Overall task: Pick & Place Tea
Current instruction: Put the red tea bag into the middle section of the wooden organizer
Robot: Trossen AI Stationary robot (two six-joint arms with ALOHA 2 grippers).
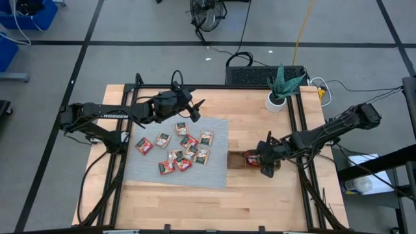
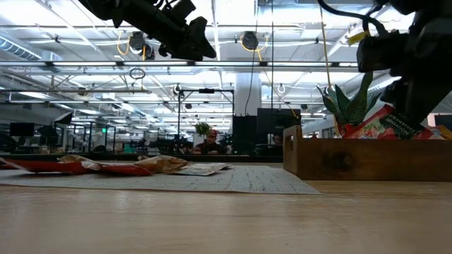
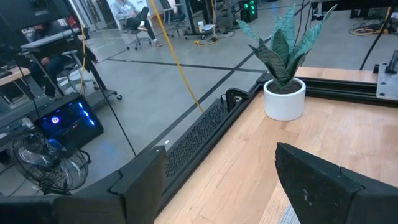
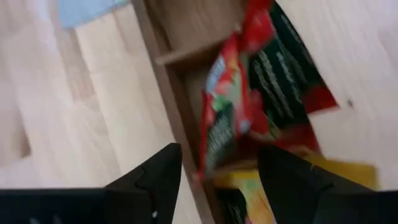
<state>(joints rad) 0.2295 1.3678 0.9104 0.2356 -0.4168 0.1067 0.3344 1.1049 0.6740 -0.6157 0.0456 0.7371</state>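
Right tool (image 4: 217, 171) parted above glossy flat sachets (image 4: 249, 112) in wooden tray (image 4: 180, 118).

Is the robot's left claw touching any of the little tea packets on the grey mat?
Apart. In the low view the left gripper hangs high in the air, open, with a clear gap down to the tea sachets lying flat on the grey mat.

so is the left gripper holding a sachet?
No. The left gripper hovers open and empty above the grey mat; nothing sits between its fingers in its wrist view.
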